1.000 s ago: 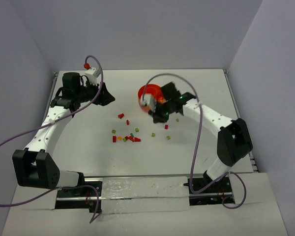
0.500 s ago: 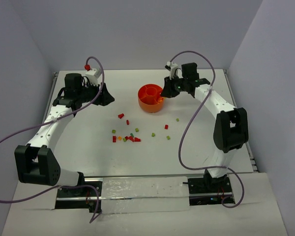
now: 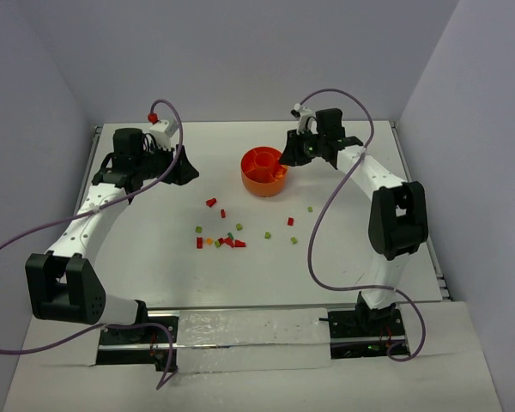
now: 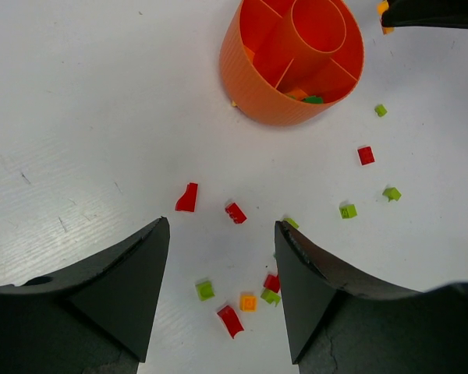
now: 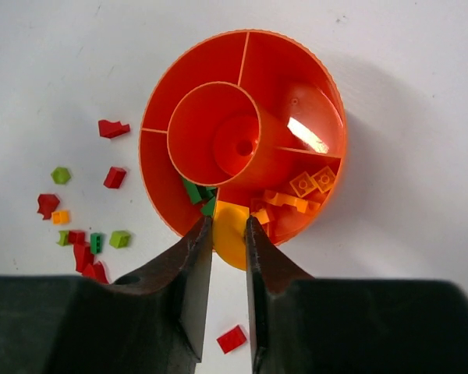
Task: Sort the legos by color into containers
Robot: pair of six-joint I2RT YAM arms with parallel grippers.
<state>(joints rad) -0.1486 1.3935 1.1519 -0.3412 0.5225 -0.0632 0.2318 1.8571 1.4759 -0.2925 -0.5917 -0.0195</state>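
Right gripper [image 5: 228, 224]: pinched a yellow brick [image 5: 232, 243] over bowl [image 5: 337, 117] rim.
Left gripper [image 4: 221, 227]: spread, idle.
Release: best made over the section with the orange bricks.

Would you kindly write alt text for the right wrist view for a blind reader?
The right pincer grips a yellow lego at the near rim of a divided orange bowl holding orange bricks and green bits. Loose red and green legos lie on the white table beside it.
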